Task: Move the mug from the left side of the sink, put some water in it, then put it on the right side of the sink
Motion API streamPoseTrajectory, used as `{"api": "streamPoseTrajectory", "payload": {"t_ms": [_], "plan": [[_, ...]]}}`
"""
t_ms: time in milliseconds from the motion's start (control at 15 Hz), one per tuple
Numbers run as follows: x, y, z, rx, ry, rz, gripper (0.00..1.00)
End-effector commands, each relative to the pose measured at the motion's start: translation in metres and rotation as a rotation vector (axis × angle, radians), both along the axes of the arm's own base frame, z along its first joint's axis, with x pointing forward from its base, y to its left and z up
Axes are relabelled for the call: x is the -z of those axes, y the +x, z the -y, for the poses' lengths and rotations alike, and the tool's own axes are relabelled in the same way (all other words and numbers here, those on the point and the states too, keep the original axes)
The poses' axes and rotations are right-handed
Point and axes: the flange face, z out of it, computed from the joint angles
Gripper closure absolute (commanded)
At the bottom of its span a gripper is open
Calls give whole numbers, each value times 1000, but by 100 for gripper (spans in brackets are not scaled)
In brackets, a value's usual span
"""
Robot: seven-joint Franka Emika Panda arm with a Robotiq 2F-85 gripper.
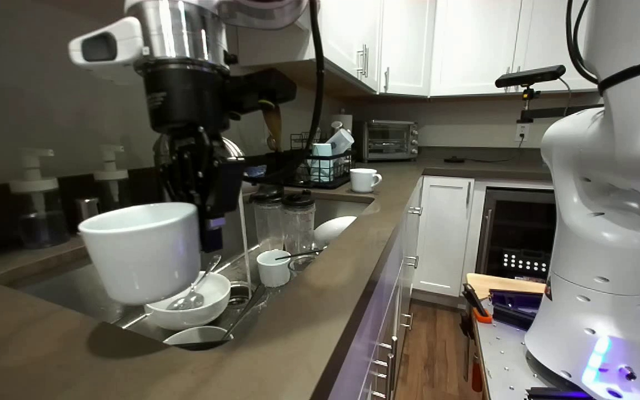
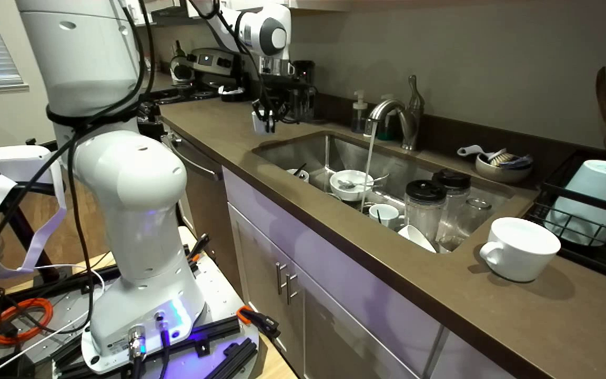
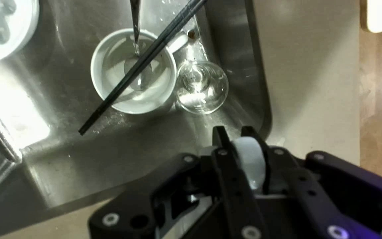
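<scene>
My gripper [image 1: 209, 236] is shut on the loop handle of a glossy white mug [image 1: 142, 253] and holds it above the countertop by one end of the sink [image 1: 70, 286]. The mug's shadow lies on the counter below. An exterior view shows the same mug [image 2: 259, 125] held beyond the far end of the sink [image 2: 287, 152]. In the wrist view, the mug's white handle [image 3: 250, 162] is between the fingers [image 3: 233, 132]; the mug's body is mostly hidden. The chrome faucet [image 2: 387, 108] runs a thin water stream [image 2: 369, 168] into the sink. The mug's inside bottom is not visible.
Another white mug [image 2: 518, 250] stands on the counter beside a black dish rack [image 2: 592, 263]. The sink holds a white bowl [image 2: 351, 184], black-lidded jars [image 2: 425, 202] and a white mug with dark sticks [image 3: 134, 96] beside a clear glass [image 3: 202, 88]. Soap bottles [image 1: 39, 211] stand behind.
</scene>
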Motion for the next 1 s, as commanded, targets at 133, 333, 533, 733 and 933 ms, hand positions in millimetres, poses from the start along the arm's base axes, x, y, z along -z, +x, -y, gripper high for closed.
{"api": "streamPoseTrajectory", "payload": {"t_ms": [133,333,533,733,933], "plan": [[-11,-23,56,151,13,49,94],[-14,-25,81,217,-2,48,94],[-7,-18,82,192,-19,22,84],[-9,-20,86,202,-19,25,84],[-9,-11,91,237,-30,35,95]]}}
